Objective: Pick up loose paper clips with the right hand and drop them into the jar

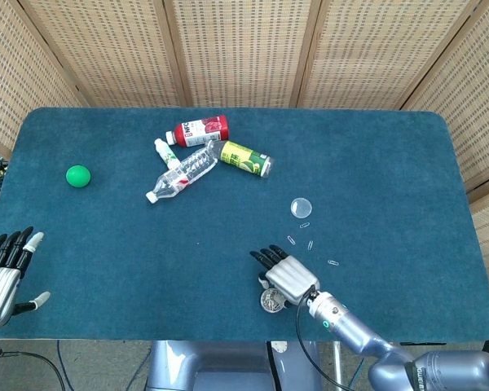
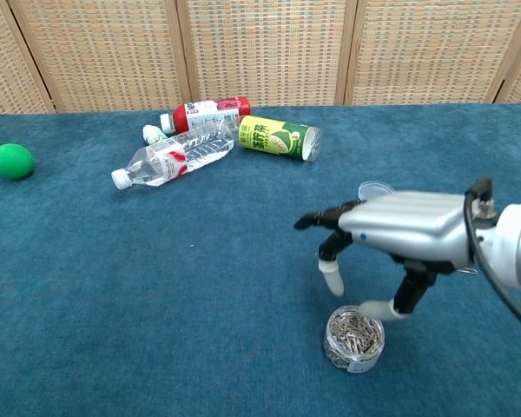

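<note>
Our right hand (image 2: 399,239) hovers above the paper-clip jar (image 2: 353,338), fingers (image 2: 332,276) spread and empty, presumably so clips fall straight in; loose paper clips (image 1: 309,245) wait nearby.

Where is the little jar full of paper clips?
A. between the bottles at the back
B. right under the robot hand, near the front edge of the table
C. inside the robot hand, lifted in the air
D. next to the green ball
B: the jar stands on the table near its front edge, just below the right robot hand, which hovers over it without touching.
</note>
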Robot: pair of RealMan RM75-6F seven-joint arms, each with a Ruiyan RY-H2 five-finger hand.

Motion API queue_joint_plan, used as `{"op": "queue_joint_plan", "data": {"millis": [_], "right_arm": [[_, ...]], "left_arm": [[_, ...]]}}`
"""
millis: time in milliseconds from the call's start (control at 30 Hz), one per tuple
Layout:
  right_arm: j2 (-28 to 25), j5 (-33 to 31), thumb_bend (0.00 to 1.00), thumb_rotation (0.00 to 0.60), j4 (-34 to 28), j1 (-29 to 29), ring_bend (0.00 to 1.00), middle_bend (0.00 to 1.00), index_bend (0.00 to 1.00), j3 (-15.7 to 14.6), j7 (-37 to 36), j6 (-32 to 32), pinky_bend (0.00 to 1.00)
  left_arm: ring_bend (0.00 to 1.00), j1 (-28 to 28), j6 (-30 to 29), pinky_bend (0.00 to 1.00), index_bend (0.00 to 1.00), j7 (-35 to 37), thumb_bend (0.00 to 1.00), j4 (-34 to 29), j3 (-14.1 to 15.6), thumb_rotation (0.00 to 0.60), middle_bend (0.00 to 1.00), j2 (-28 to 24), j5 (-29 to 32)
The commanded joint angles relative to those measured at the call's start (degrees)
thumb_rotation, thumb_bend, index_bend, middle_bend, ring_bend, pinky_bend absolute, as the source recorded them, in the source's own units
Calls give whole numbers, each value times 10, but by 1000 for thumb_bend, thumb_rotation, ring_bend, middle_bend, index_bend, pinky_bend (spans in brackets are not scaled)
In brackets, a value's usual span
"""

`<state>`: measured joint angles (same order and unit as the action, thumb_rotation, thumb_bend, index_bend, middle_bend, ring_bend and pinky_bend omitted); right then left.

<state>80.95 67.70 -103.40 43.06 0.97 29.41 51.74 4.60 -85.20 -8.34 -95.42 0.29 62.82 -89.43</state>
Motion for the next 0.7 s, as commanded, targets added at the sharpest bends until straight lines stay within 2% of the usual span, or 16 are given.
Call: {"op": "queue_joint_plan", "data": {"millis": [33, 167, 333, 700], "right_arm": [[-15, -5, 318, 600, 4, -9, 0, 0, 454, 12, -12, 18, 0], [-26, -31, 318, 600, 27, -20, 0, 0, 454, 22, -26, 33, 0], [-23, -99, 318, 600, 99, -43, 0, 0, 454, 22, -48, 36, 0], [11, -129, 322, 600, 177, -65, 0, 0, 453, 21, -91, 19, 0]], "left_arm": [[0, 0, 0, 0, 0, 0, 0, 0, 0, 600, 0, 0, 0], [0, 0, -1, 0, 0, -1, 0, -1, 0, 600, 0, 0, -1], [0, 0, 0, 0, 0, -4, 0, -1, 1, 600, 0, 1, -2], [0, 0, 0, 0, 0, -6, 0, -1, 1, 600, 0, 3, -2]]}}
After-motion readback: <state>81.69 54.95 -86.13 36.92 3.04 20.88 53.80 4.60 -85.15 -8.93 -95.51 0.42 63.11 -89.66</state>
